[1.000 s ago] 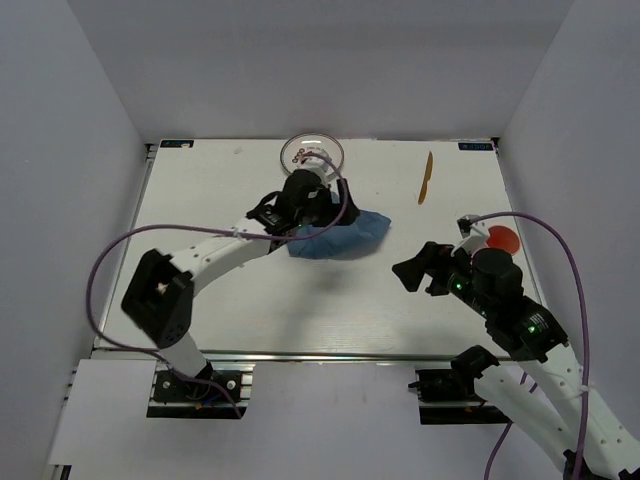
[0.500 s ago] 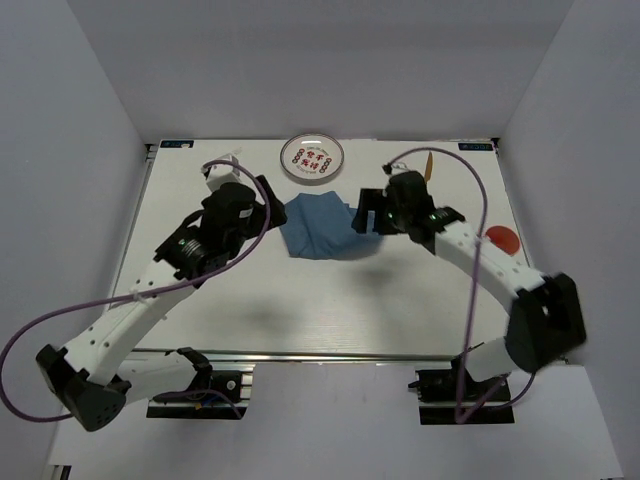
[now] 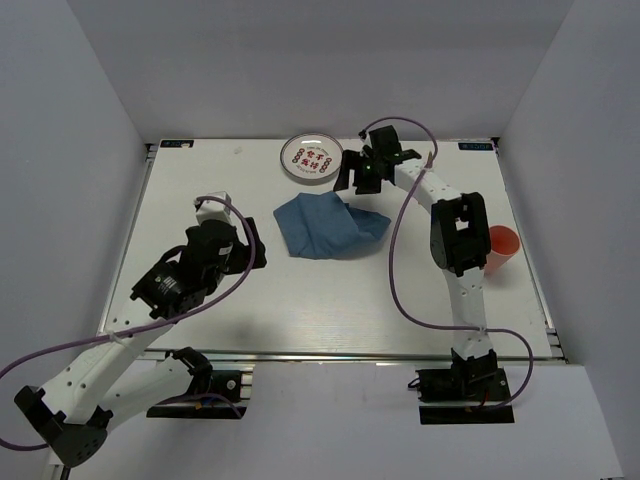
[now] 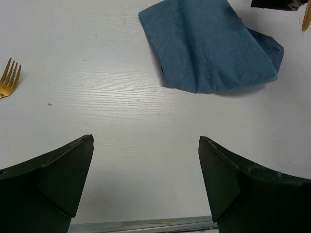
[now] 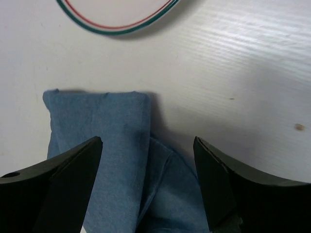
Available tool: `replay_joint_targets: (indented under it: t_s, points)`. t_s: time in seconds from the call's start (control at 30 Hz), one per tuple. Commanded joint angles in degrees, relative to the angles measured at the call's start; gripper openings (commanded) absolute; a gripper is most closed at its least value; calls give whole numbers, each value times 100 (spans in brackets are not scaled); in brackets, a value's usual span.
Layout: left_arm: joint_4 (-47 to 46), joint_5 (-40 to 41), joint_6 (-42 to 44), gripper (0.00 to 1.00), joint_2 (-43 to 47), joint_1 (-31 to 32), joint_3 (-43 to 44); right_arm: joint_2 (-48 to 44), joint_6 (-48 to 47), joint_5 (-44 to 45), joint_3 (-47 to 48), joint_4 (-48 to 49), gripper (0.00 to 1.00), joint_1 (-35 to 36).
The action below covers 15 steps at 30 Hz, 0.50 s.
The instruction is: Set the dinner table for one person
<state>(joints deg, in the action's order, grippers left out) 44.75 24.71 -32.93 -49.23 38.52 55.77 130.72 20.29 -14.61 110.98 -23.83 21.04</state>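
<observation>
**Both my grippers spread wide around a blue cloth**

Grey walls close in the dinner table (image 3: 200, 190), a white top with a metal rail along its near edge. A rumpled blue cloth (image 3: 325, 227) lies on it around the middle, a little toward 12 o'clock. A white plate (image 3: 312, 157) with red markings sits at 12 o'clock by the far edge, apart from the cloth. A red cup (image 3: 500, 245) stands at 3 o'clock.

My left gripper (image 4: 146, 140) hangs at 9 o'clock of the cloth, fingers wide apart and holding nothing. Its wrist view shows gold fork tines (image 4: 8, 80) at the left edge.

My right gripper (image 5: 146, 141) reaches out toward 12 o'clock, over the cloth's far edge and just short of the plate. Its fingers are also apart and hold nothing.
</observation>
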Motion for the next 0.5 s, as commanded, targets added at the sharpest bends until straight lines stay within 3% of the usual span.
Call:
replay_joint_targets:
  t_s: [0.0,0.2,0.3,0.33,0.4,0.43,0.47]
  points:
    - [-116,-89,181,98,46,-3,4,77,-157,-981,293,-87,80,50]
    - [-46,-195,190,98,-192,-3,22,428,-96,-1263,425,-78,76,67]
    - [-54,-203,199,98,-174,-3,13,507,-8,-1334,442,1,64,58]
    - [-54,-186,199,98,-157,-3,13,490,-8,-1342,451,28,47,76]
    - [-63,-195,216,98,-139,-3,4,411,1,-1377,460,124,35,67]
    - [-54,-186,217,98,-139,-3,4,376,-8,-1404,495,142,12,76]
    - [-63,-194,217,98,-139,-3,4,263,-17,-1413,504,142,2,67]
